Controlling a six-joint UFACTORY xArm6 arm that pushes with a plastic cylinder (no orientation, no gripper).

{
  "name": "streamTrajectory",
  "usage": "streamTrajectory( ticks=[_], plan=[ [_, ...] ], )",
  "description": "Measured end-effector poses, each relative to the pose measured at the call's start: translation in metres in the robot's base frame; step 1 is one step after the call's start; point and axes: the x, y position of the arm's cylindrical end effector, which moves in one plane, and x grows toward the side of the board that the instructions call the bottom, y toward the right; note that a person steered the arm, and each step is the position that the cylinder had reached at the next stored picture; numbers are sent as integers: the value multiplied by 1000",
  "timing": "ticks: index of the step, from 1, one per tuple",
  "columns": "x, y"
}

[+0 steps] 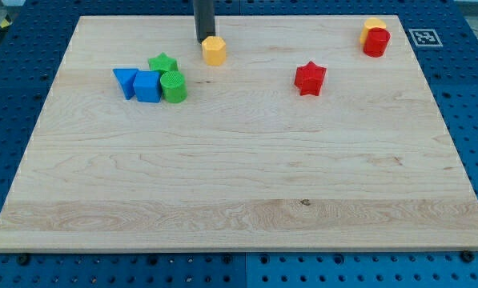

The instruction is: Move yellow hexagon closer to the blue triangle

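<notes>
The yellow hexagon (214, 50) sits near the view's top, left of centre. My tip (203, 40) is at its upper left edge, touching or nearly touching it. The blue triangle (125, 81) lies further to the view's left and lower, at the left end of a cluster. Right of it, touching or close, are a blue cube (147, 86), a green cylinder (174, 86) and a green star (163, 64). The green star lies between the hexagon and the triangle.
A red star (310, 78) lies right of centre. A red cylinder (376, 42) with a yellow block (373, 26) behind it sits at the view's top right. The wooden board (239, 176) rests on a blue pegboard.
</notes>
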Motion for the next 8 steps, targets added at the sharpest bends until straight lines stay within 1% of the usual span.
streamTrajectory(
  ticks=[1, 2, 3, 4, 5, 6, 7, 8],
  plan=[
    [-1, 25],
    [17, 57],
    [42, 63],
    [50, 62],
    [48, 45],
    [44, 16],
    [32, -22],
    [12, -54]
  ],
)
